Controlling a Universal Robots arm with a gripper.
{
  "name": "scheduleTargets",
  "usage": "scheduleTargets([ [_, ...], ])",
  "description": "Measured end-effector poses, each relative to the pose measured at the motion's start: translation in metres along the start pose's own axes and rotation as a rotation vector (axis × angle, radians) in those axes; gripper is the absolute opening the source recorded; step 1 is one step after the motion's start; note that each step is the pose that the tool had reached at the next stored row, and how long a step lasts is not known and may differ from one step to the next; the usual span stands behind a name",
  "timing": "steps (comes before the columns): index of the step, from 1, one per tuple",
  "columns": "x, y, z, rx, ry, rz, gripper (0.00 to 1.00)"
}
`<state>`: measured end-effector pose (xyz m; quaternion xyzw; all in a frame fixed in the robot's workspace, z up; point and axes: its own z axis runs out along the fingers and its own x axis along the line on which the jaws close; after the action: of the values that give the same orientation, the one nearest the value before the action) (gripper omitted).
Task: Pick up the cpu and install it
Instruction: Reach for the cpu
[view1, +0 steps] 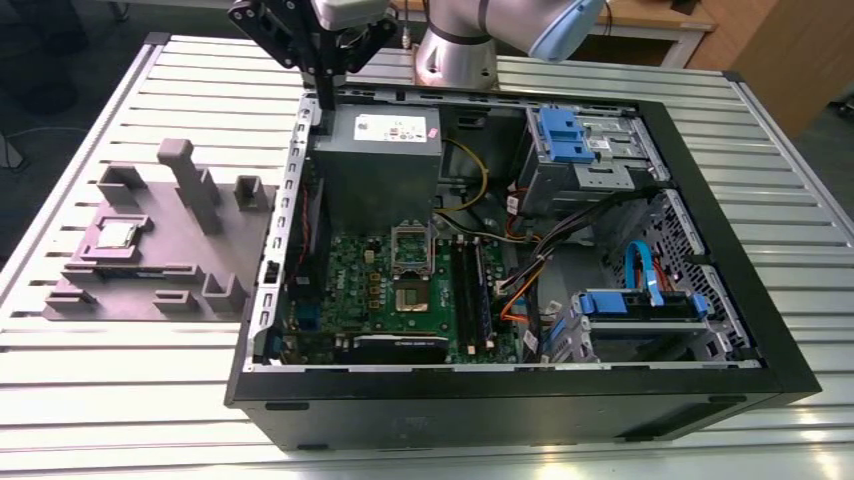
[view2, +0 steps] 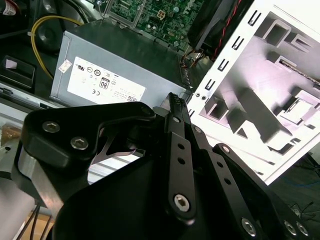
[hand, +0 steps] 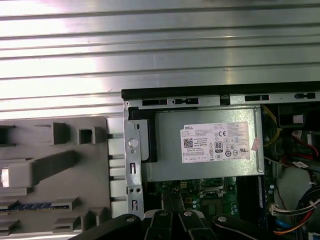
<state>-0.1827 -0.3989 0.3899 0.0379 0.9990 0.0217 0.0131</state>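
The end effector (view1: 324, 85) is hovering above the case's (view1: 534, 400) rear edge, closed tight and empty; the cpu (view1: 116, 235) is lying in the grey fixture (view1: 167, 255) on the desk (view1: 80, 400).

Robotics lab bench: slotted aluminium table (view1: 107, 385), opened computer case (view1: 534, 405), grey parts fixture (view1: 174, 250), robot arm (view1: 461, 50).

Table (view1: 80, 400) silver, ribbed slat pattern. Case (view1: 534, 395) black. Power supply (view1: 378, 170) plain grey, label (view1: 395, 127) white with small black print. Motherboard (view1: 360, 290) green. Drive caddies (view1: 567, 135) blue. Cables: yellow cable (view2: 33, 45), orange cable (view1: 511, 300), light-blue cable (view1: 642, 262). Fixture tray (view1: 174, 250) matt grey – cpu (view1: 118, 235) silvery top, pale rim. Gripper (view1: 324, 88) black – arm (view1: 461, 45) silver, end cap (view1: 567, 30) pale blue.
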Motion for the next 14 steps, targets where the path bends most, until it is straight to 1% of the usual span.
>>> scheduleTargets([
  [14, 0.0032, -0.0003, 0.0002, 0.0, 0.0001, 0.0, 0.11],
])
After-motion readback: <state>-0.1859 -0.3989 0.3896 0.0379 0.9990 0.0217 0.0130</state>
